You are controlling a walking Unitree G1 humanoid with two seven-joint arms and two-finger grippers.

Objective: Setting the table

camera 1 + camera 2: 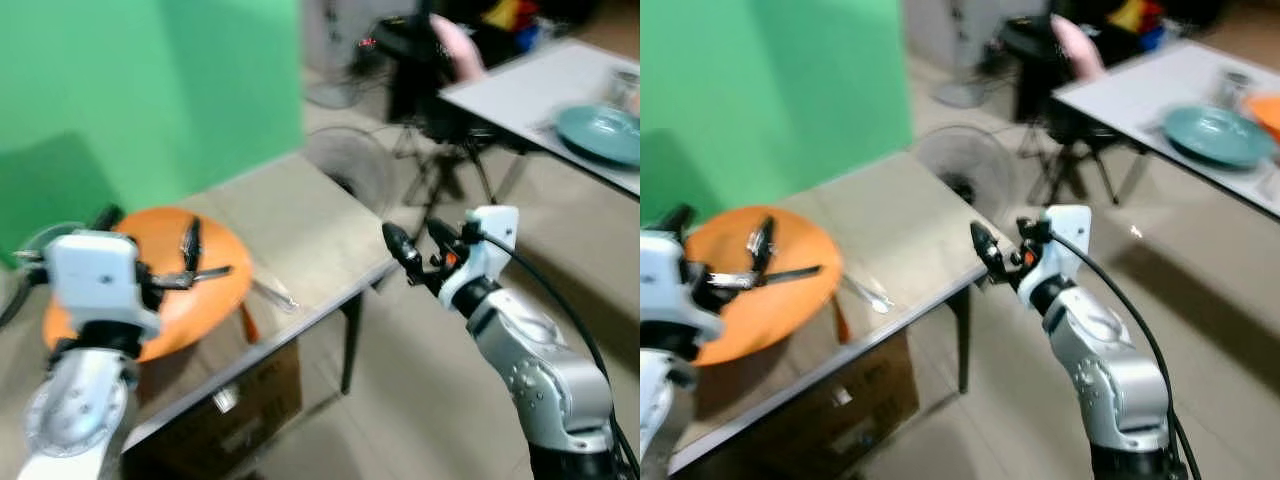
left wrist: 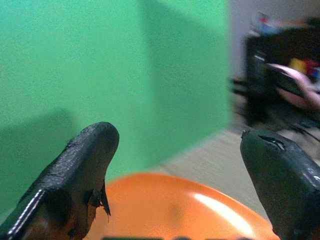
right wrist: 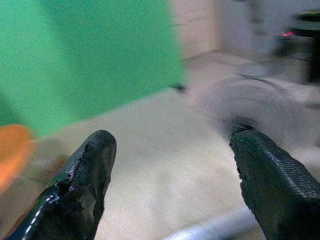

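An orange plate (image 1: 205,300) lies on the beige table (image 1: 290,215) near its left end, with black-handled cutlery (image 1: 190,262) resting on it. A silver utensil (image 1: 272,292) lies on the table just right of the plate. My left gripper (image 2: 177,145) is open and hovers over the plate's near side, pointing at the green wall. Off the table's right corner, my right gripper (image 1: 415,245) is held open in the air with nothing between its fingers (image 3: 90,175). A teal plate (image 1: 600,130) sits on a second, white table (image 1: 530,85) at the far right.
A floor fan (image 1: 350,165) stands behind the beige table's right end. A cardboard box (image 1: 240,410) sits under that table. Dark furniture and a tripod (image 1: 440,150) fill the back. Bare tiled floor (image 1: 400,400) lies between the two tables.
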